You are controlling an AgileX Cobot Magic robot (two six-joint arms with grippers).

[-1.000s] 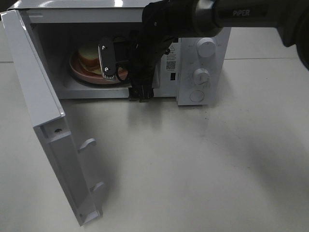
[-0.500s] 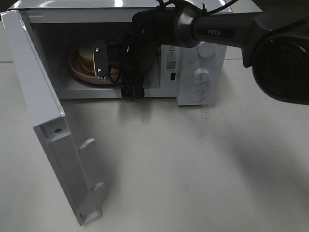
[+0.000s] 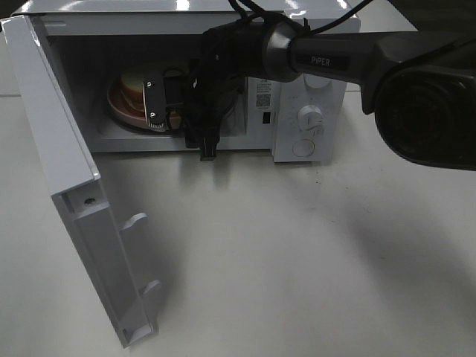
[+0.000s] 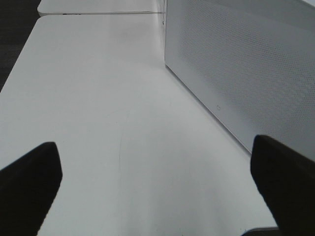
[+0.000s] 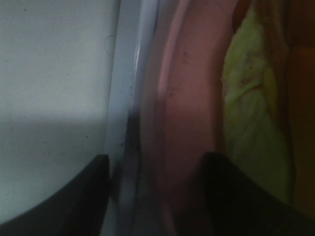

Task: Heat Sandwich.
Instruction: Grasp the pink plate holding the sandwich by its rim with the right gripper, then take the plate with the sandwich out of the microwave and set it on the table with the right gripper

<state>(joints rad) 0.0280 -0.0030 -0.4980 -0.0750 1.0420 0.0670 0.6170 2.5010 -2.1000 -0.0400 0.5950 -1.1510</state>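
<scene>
We find the sandwich (image 3: 135, 83) on the pink plate (image 3: 123, 106) inside the microwave (image 3: 309, 126), door (image 3: 52, 149) swung wide. The right gripper (image 5: 153, 169) straddles the plate rim; we cannot tell if it pinches. The left gripper (image 4: 157, 184) is spread apart over bare table (image 4: 98, 98), holding nothing.

Inside the microwave (image 3: 301, 82), the right gripper (image 3: 158, 104) and its black wrist cover most of the sandwich (image 3: 132, 83) and the pink plate (image 3: 119, 104), leaving slivers at 9 o'clock. The right wrist view is blurred, its edges cropping plate and filling. The left gripper's finger bases run off frame.
</scene>
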